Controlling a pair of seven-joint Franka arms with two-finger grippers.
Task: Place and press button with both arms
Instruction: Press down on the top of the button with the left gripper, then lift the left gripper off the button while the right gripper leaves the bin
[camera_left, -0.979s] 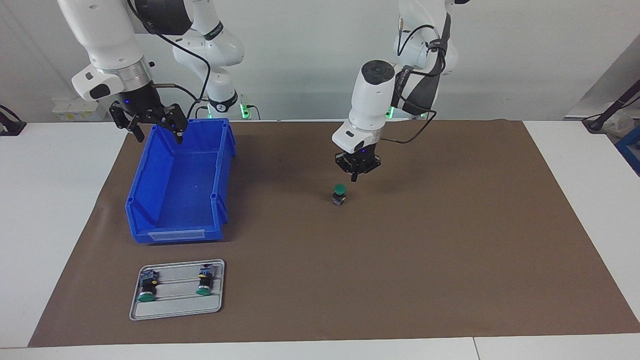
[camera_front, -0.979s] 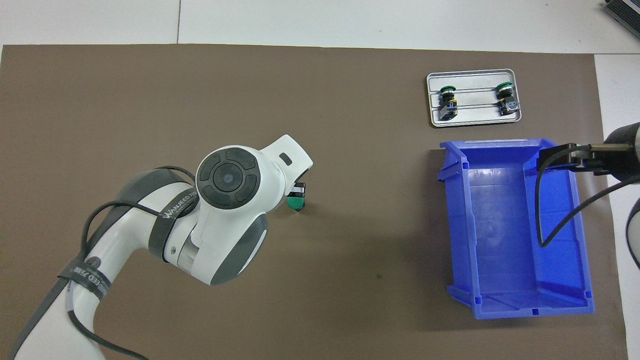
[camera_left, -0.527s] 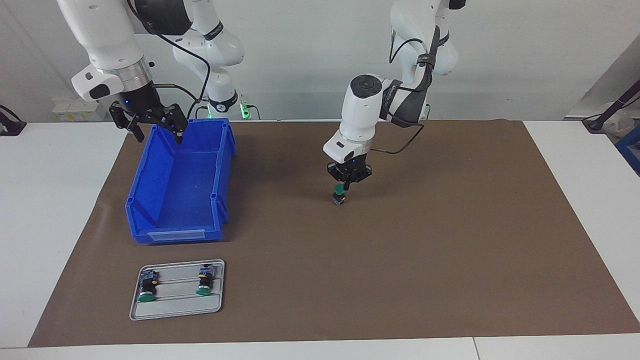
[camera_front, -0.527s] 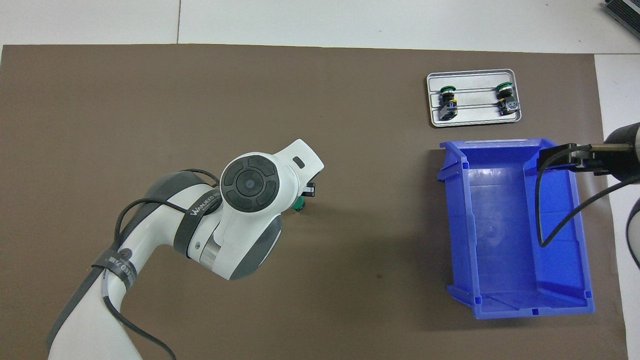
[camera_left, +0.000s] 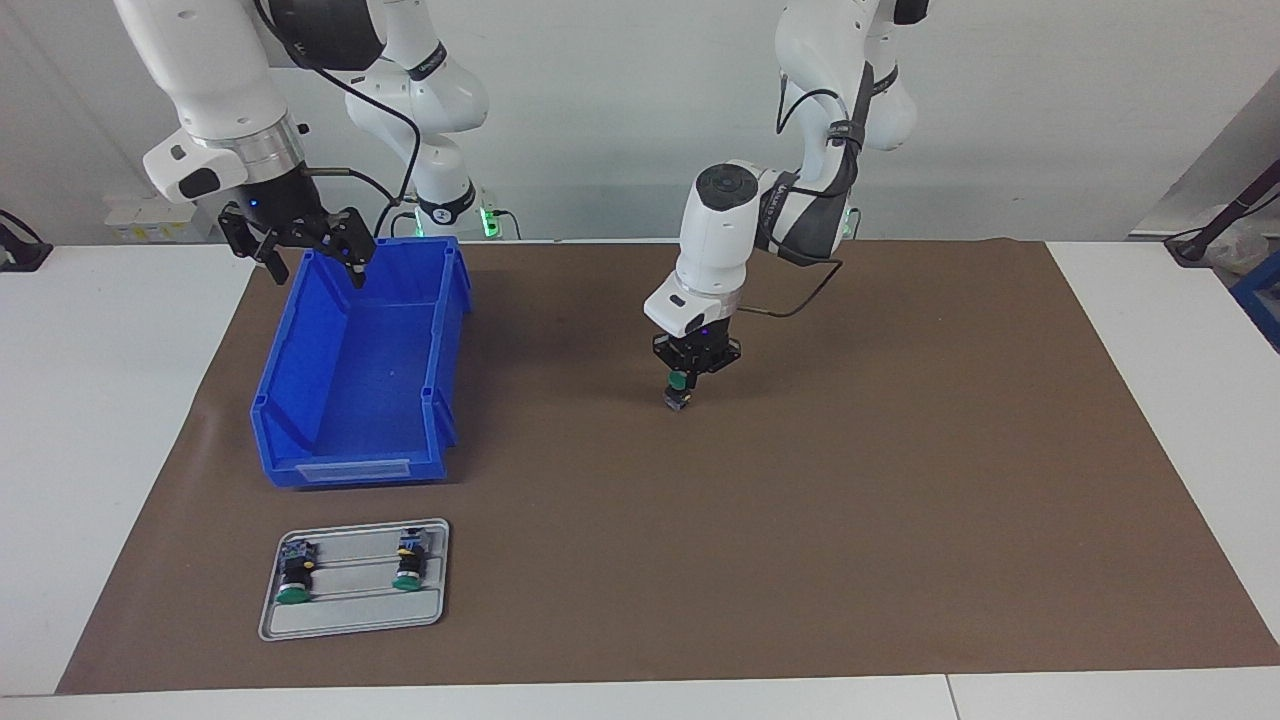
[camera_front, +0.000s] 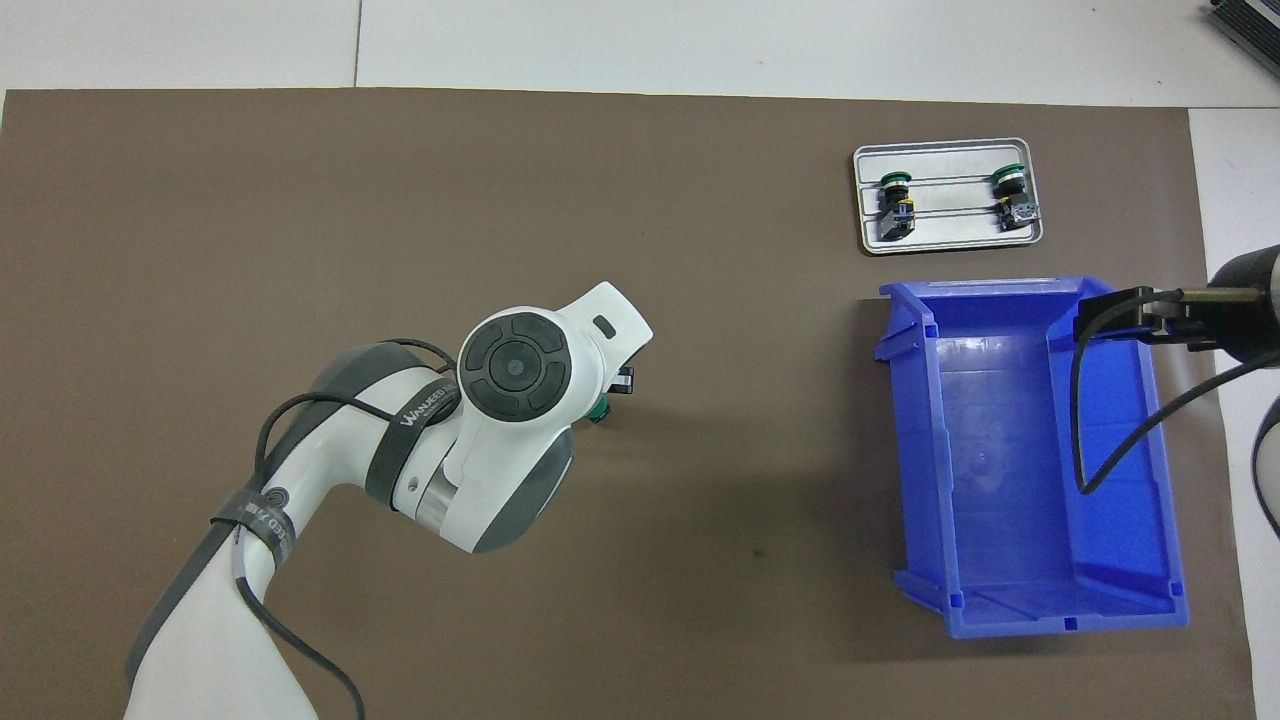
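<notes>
Button (camera_left: 678, 393) stood upright mid-mat, left gripper (camera_left: 684, 377) with fingertips closed, tip on its green cap — holding nothing. Right gripper (camera_left: 303, 247) waited spread wide over the blue bin (camera_left: 330, 440), empty. Judged small, light, rigid, tippy — best gripped round the black body.

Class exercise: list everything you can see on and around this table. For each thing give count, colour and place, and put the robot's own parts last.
button: one, green cap, upright on the mat mid-table, under the left gripper.
spare buttons: two, green caps, lying on the tray.
tray: one, grey, farther from the robots than the bin.
bin: one, blue, empty, toward the right arm's end.
mat: one, brown, covering the table.
left gripper: black, shut, tips on the button's cap.
right gripper: black, open, over the bin's rim, waiting.
</notes>
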